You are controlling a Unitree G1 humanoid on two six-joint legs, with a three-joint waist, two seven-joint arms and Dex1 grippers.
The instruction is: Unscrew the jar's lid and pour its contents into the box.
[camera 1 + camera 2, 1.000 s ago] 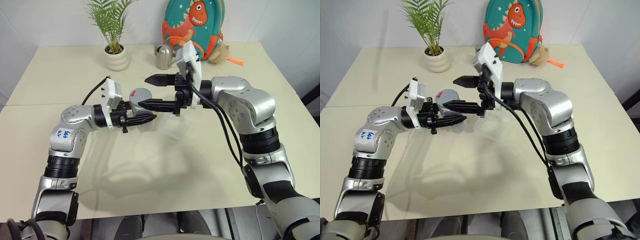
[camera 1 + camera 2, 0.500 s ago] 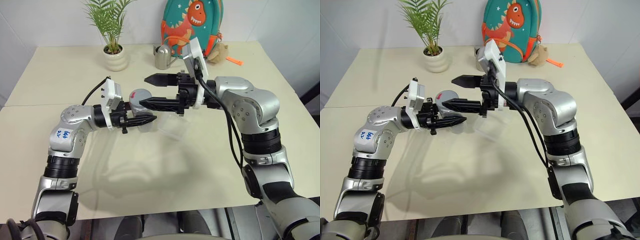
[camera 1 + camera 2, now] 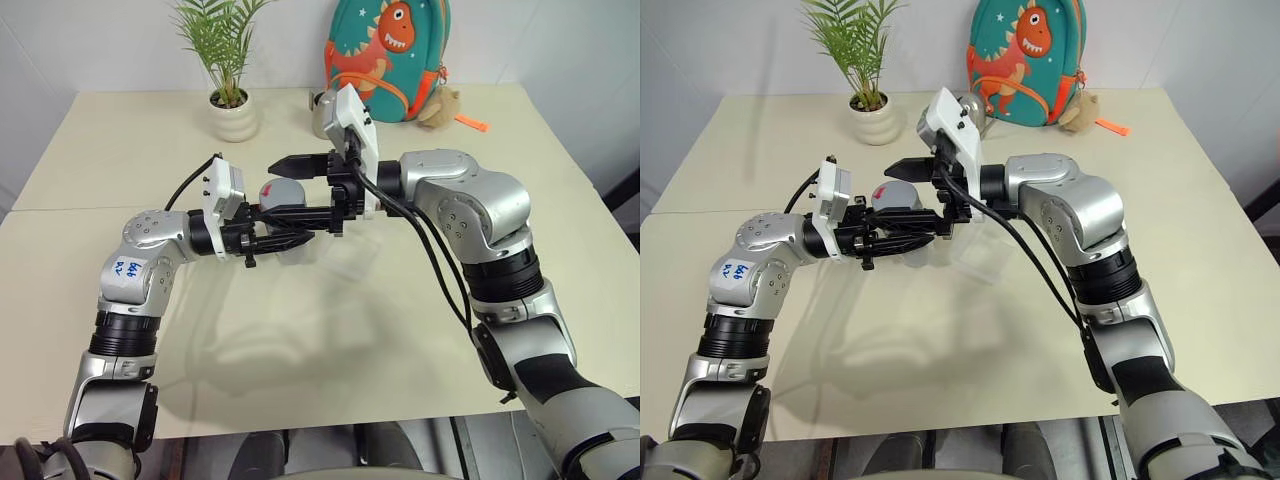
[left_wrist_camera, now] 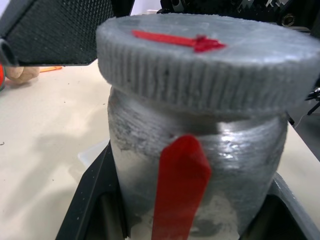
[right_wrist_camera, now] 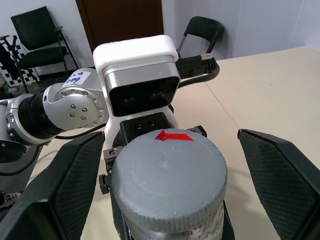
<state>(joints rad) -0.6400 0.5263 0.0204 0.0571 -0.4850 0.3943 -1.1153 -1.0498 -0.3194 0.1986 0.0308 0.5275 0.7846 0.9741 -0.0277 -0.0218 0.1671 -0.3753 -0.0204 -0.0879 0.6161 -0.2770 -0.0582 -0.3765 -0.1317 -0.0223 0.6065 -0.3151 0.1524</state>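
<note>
1. The jar (image 4: 200, 165) is a small clear cylinder with cloudy, ribbed-looking walls and a red strip (image 4: 180, 190) running up its side; it is held above the table (image 3: 330, 340), near the middle of the scene.
2. The lid (image 5: 167, 175) is a round grey screw cap with a ridged edge and a flat top, as wide as the jar and seated on it. A red arrow mark (image 5: 174, 135) lies on the top near the rim.
3. The contents cannot be made out through the cloudy wall.
4. The left gripper (image 3: 285, 240) points toward 3 o'clock, its black fingers pressed tight against the jar's sides below the cap.
5. The right gripper (image 3: 295, 188) points toward 9 o'clock with its two fingers (image 5: 75, 185) spread wide, one on each side of the lid and apart from it.
6. The box (image 3: 352, 262), a shallow transparent tray, lies on the table just beyond the jar at about 4 o'clock from it.
7. At the table's far edge, toward 12 o'clock, stand a white plant pot (image 3: 232, 120) with a green palm, a metal watering can (image 3: 325, 112) and a teal dinosaur backpack (image 3: 390, 50).
</note>
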